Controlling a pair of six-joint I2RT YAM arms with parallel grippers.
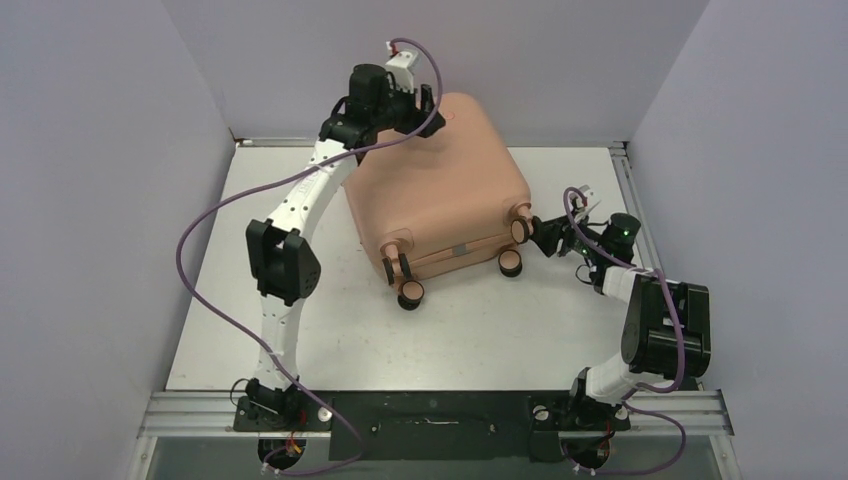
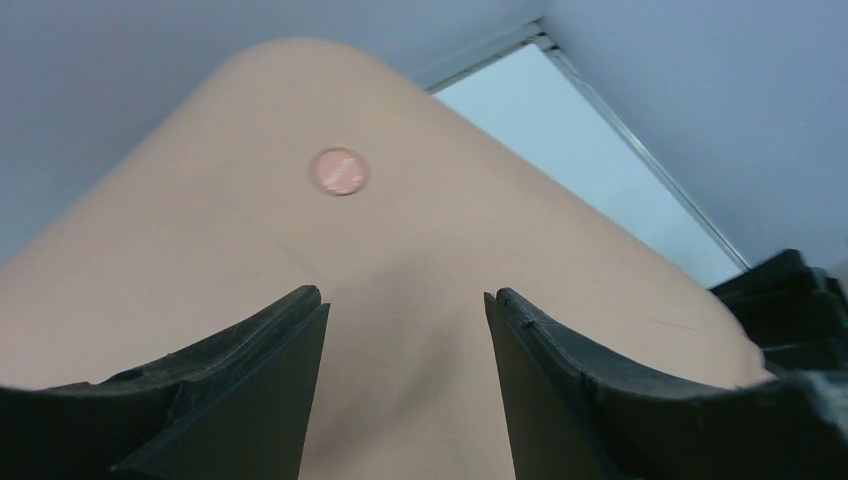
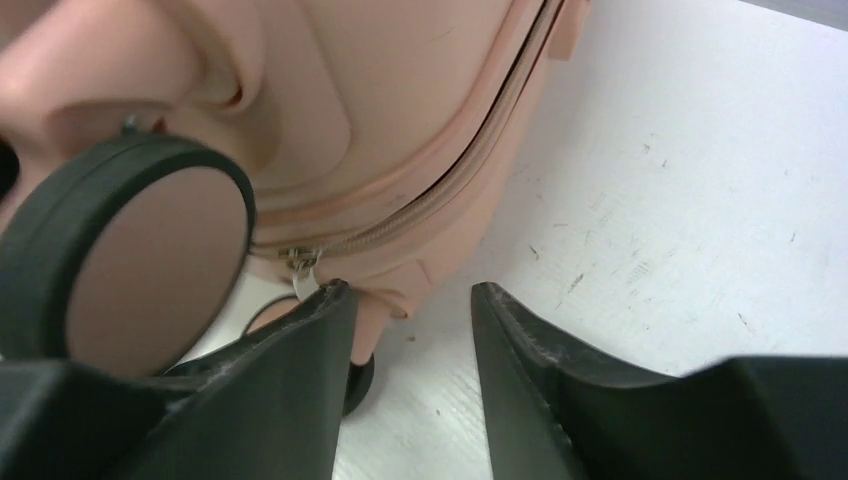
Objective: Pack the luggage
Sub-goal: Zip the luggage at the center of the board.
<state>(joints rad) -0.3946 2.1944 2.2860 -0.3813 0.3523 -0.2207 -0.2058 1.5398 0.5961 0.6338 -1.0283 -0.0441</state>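
Observation:
The salmon-pink luggage [image 1: 440, 190] lies closed and flat on the white table [image 1: 480, 330], its caster wheels toward me. My left gripper [image 1: 428, 103] is open over the far top corner of the shell, near the round logo dot [image 2: 339, 171]; the shell [image 2: 400, 260] fills the left wrist view. My right gripper [image 1: 545, 232] is open beside the luggage's near right corner, next to a wheel [image 1: 520, 230]. In the right wrist view the zipper pull [image 3: 303, 266] hangs just above my left fingertip [image 3: 335, 300], beside a large wheel [image 3: 130, 260].
Grey walls enclose the table on three sides. A metal rail [image 1: 625, 190] runs along the table's right edge. Bare table lies between the luggage and the arm bases [image 1: 430, 415]. Purple cables loop off both arms.

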